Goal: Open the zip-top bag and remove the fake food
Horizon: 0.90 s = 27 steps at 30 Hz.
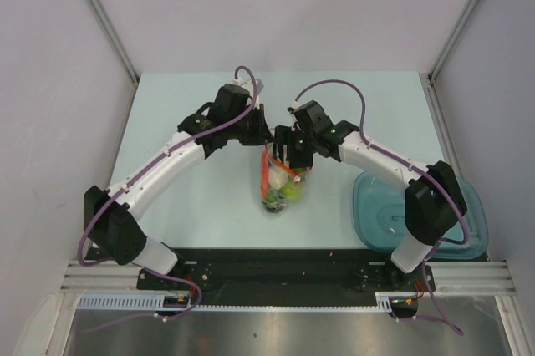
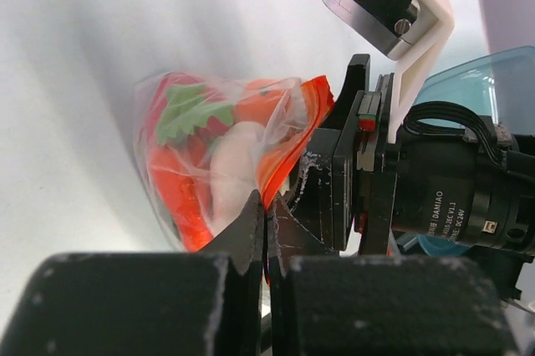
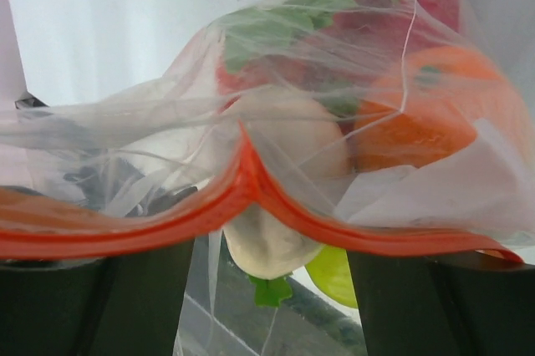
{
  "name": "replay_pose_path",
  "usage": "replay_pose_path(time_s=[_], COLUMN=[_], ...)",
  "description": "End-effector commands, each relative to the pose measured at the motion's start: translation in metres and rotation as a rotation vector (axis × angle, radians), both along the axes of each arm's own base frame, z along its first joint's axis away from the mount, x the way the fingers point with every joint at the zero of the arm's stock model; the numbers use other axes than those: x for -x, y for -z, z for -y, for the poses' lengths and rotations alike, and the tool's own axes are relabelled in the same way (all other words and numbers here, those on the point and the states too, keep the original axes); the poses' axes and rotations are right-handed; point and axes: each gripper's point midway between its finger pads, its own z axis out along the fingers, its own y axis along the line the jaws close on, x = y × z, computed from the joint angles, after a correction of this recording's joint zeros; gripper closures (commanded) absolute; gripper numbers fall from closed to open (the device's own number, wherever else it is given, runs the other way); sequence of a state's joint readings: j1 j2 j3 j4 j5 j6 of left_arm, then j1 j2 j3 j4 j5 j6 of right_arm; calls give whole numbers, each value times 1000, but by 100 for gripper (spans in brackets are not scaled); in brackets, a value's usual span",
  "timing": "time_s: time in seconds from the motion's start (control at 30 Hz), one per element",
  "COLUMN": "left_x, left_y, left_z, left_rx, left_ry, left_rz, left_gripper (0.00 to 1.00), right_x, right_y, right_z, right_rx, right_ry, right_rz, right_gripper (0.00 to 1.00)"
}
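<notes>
- The pale desk [image 1: 192,205] carries everything. Both sets of jaws meet over its middle, far from the arm bases.
- The left arm [image 1: 167,164] and right arm [image 1: 384,164] bend inward, so the left jaws and right jaws face each other, close together, at the bag's mouth.
- A teal tray [image 1: 380,214] lies on the desk well to the right of the right jaws, under that arm's elbow and apart from the bag.
- The zip-top bag [image 1: 282,193] hangs and trails from between the two sets of jaws towards the arm bases, with its mouth up at the jaws. It is still full.
- The fake food [image 2: 209,155] sits bunched inside the bag, just beyond the left jaws' tips.
- In the right wrist view, a white radish [image 3: 284,147] is straight ahead of the right jaws.
- A pink-red dragon fruit [image 3: 368,13] with green leaves lies above the radish, and a round orange fruit [image 3: 410,122] to its right.
- A green fruit [image 3: 330,277] shows low in the gap between the right jaws.
- The red-orange zip strip [image 3: 150,226] runs across the front of both right jaws, kinked upward midway.
- The left jaws are pressed together, pinching the edge of the strip.
- The right jaws stand spread, with a wide gap between them.
</notes>
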<state>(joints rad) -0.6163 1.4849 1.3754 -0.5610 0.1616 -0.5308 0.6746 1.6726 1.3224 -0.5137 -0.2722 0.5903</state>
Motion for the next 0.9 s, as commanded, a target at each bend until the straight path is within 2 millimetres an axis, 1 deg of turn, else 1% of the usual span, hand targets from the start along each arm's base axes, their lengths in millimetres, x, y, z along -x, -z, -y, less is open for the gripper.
replay_pose_path(time_s=[0.0,0.1,0.13,0.17,0.2,0.23,0.27,0.37,0.4,0.47,0.5,0.53,0.6,0.63,0.7,0.73,0.8,0.87], left_x=[15,15,15,15,14,14,14,12,12,11,11,10,9,9,9,9,10,10], left_y=[-40,-38,-38,-37,-36,-36,-36,-36,-37,-38,-37,-38,-38,-38,-38,-38,-33,-32], left_z=[21,18,18,16,16,14,14,12,11,9,9,8,7,7,10,10,11,11], left_rx=[112,95,91,86,82,76,73,66,64,60,56,53,54,53,57,60,61,63], left_ry=[100,93,92,88,86,82,79,71,70,62,62,58,56,56,65,69,72,69], left_rz=[50,55,57,55,57,58,60,70,74,81,85,89,94,93,87,87,82,79], left_gripper=[100,100,100,100,100,100,100,100,100,100,100,100,100,100,100,100,100,100], right_x=[-14,-15,-15,-14,-14,-12,-10,-8,-4,-4,-2,-1,1,0,1,4,6,7], right_y=[13,7,4,-5,-10,-14,-24,-43,-56,-69,-81,-85,-101,-106,-115,-127,-132,-147], right_z=[-11,-10,-9,-8,-8,-7,-7,-3,-3,1,4,9,16,19,21,21,23,28], right_rx=[29,29,26,16,14,13,0,-3,-18,-13,-22,-10,-22,-21,-35,-66,-78,-92], right_ry=[2,0,-1,-1,-4,-9,-12,-9,-11,3,10,25,41,53,58,59,63,73], right_rz=[67,85,96,116,129,136,155,195,221,259,283,290,327,341,363,396,414,459], right_gripper=[28,39,49,55,66,68,68,69,69,69,69,69,70,70,71,71,71,71])
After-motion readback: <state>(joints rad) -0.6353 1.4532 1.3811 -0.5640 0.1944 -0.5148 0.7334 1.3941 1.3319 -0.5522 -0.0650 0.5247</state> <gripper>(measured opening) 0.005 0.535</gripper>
